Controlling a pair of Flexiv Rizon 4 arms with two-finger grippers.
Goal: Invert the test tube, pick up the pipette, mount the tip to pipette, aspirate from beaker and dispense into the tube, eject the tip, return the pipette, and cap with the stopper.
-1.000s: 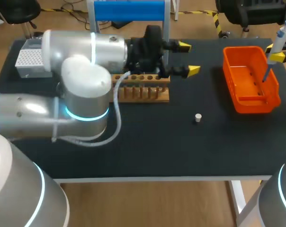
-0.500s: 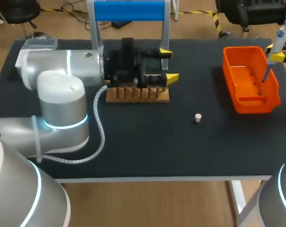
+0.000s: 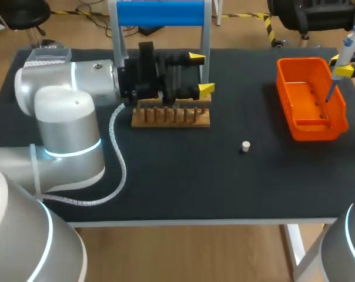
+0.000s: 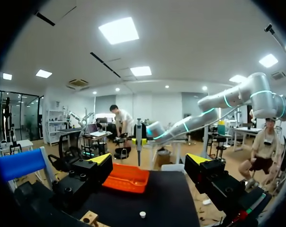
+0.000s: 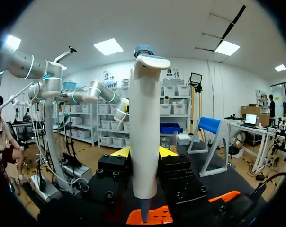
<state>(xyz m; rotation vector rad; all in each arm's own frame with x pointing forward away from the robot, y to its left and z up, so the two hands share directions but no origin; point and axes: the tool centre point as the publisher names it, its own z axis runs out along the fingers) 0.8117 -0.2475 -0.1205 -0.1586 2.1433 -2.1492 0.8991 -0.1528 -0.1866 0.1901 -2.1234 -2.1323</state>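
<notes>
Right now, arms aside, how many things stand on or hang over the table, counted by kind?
orange bin: 1
wooden rack: 1
white stopper: 1
pipette: 1
tip box: 1
blue-topped stand: 1
Total: 6

Bare wooden rack [image 3: 171,117], glossy orange plastic bin [image 3: 312,130], matt black tabletop [image 3: 183,182], smooth white plastic pipette [image 5: 144,132]

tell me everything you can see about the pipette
The pipette has a white, plastic-looking body with a grey-blue cap on top, narrowing to a thin bluish lower end. It stands about upright, clamped between the fingers of the right gripper at the table's far right, its lower end hanging over the orange bin.
</notes>
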